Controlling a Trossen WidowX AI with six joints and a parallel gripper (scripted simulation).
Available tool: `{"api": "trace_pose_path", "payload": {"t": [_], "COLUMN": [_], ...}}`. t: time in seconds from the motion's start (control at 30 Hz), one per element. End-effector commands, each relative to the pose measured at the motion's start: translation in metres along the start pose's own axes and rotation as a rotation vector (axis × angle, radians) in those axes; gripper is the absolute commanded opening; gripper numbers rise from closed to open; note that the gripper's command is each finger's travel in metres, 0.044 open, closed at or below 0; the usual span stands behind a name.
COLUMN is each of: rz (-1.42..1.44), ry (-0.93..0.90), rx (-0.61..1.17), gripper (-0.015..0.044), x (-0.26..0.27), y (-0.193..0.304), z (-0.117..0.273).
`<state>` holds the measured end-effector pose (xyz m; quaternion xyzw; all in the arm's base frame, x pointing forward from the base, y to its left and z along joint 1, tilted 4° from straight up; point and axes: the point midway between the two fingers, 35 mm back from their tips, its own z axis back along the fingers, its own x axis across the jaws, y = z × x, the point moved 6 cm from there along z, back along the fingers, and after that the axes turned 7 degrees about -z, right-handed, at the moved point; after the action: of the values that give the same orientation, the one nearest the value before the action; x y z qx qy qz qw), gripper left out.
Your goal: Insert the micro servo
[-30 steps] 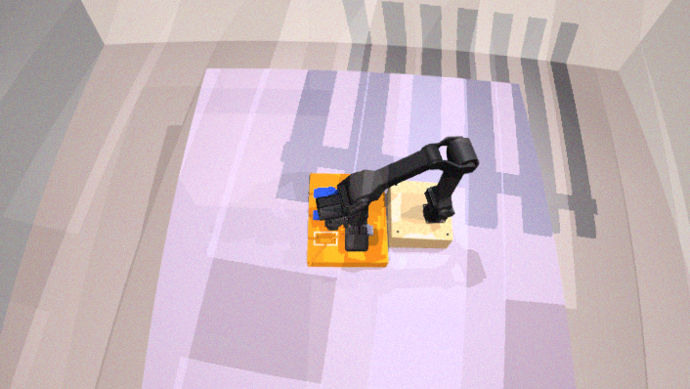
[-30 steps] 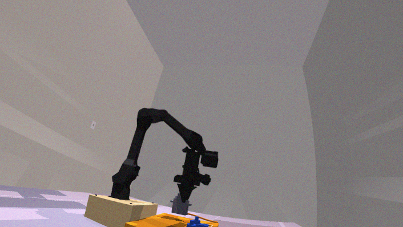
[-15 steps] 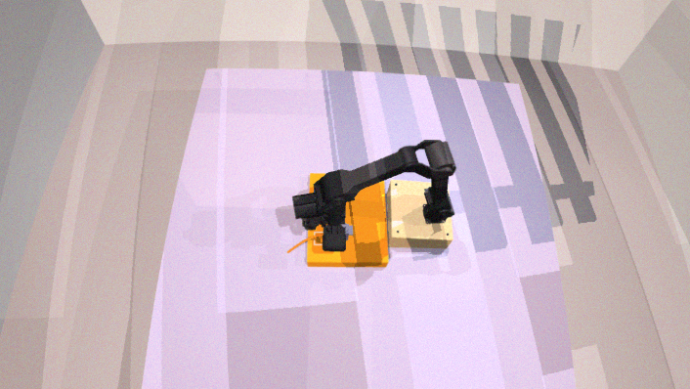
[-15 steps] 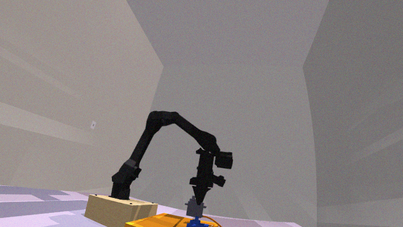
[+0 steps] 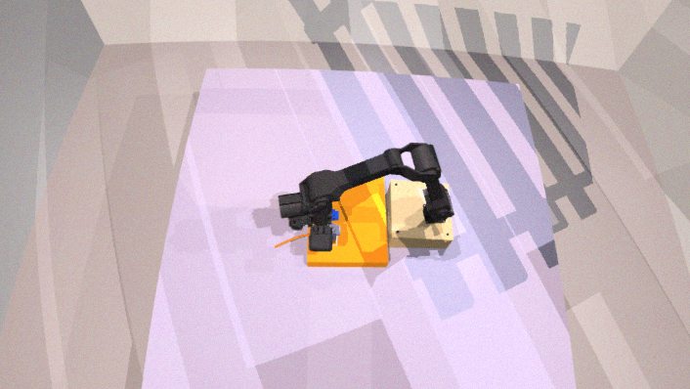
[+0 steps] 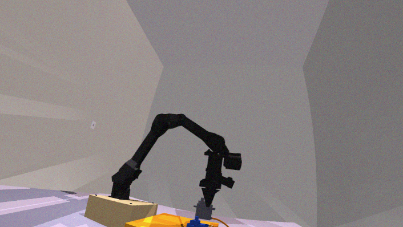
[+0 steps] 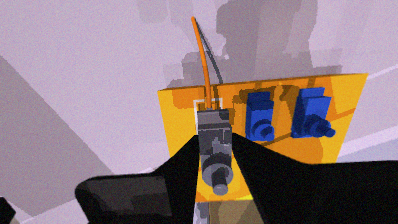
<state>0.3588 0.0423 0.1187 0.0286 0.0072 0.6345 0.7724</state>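
In the middle of the wrist frame I see the black parallel-jaw gripper pinching the small grey box-shaped servo, and its output shaft points upward. The servo is above the orange slab-like deck, near the white-outlined pocket; its thin orange cable reaches toward the top of that frame. Two blue servos stand to the right.
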Motion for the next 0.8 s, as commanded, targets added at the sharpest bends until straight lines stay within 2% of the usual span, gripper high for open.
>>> {"api": "trace_pose_path", "payload": {"t": [0.0,0.3,0.77], "rz": [0.004,0.004,0.004], "ry": [0.0,0.0,0.0], "rx": [-0.011,-0.011,-0.01], "gripper": [0.0,0.0,0.0], "x": [0.0,0.0,-0.001], "y": [-0.003,-0.002,-0.001], "z": [-0.002,-0.015,-0.015]}}
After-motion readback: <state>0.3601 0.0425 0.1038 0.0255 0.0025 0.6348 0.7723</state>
